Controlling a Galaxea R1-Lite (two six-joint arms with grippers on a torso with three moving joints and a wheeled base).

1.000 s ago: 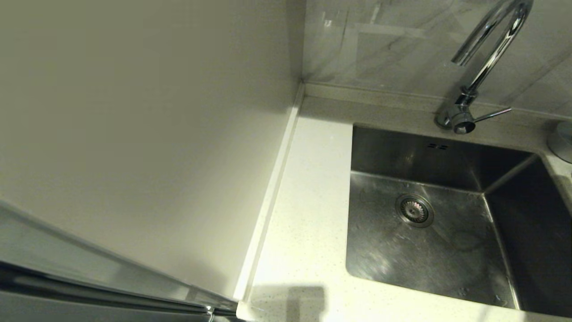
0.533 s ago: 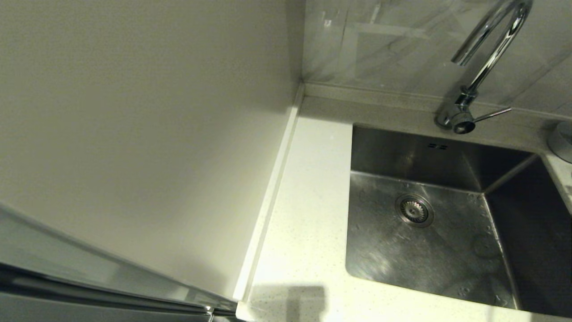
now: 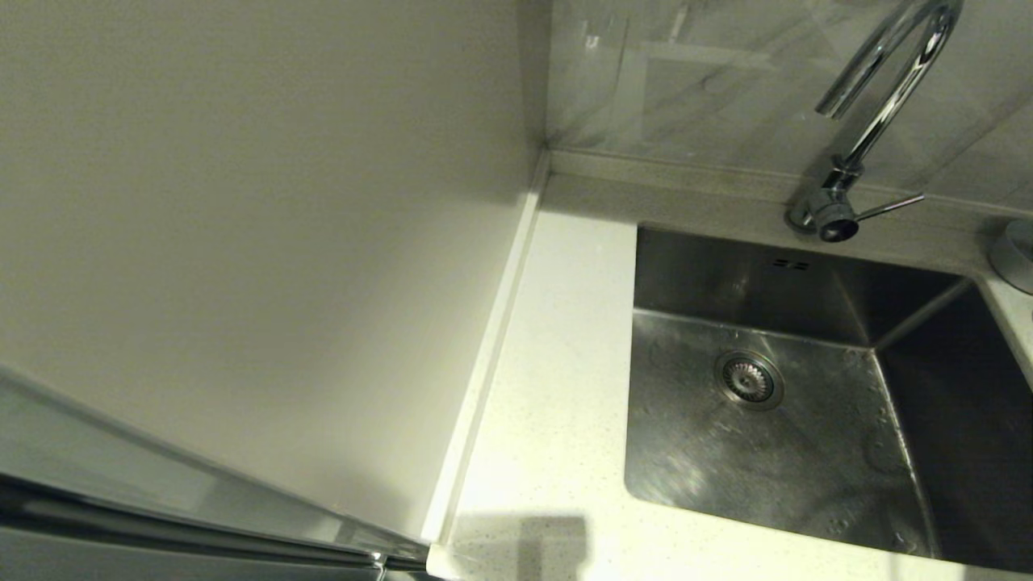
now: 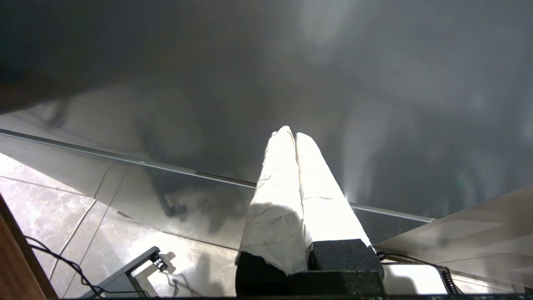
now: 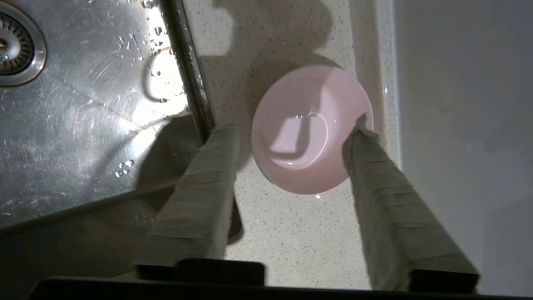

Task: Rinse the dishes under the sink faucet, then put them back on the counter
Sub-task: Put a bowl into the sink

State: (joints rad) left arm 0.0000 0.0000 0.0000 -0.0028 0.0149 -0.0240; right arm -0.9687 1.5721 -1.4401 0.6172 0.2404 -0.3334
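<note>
A pale pink bowl (image 5: 308, 125) sits upright on the speckled counter (image 5: 291, 233), beside the sink (image 5: 83, 125) rim and close to the raised edge. My right gripper (image 5: 292, 127) is open above it, one fingertip (image 5: 360, 129) at the bowl's rim, the other finger (image 5: 216, 154) apart from it. A little water lies in the bowl. In the head view the sink (image 3: 767, 460), faucet (image 3: 880, 105) and counter (image 3: 557, 387) show, with no bowl or arm in sight. My left gripper (image 4: 291, 135) is shut and parked away from the counter, holding nothing.
A plain off-white vertical panel (image 3: 242, 242) bounds the counter on the left. A round grey object (image 3: 1017, 254) sits at the far right behind the sink. The drain strainer (image 3: 749, 379) lies in the wet basin. Cables (image 4: 62, 266) lie on the floor tiles.
In the head view nothing has moved; only the wet sheen on the sink floor shifts a little.
</note>
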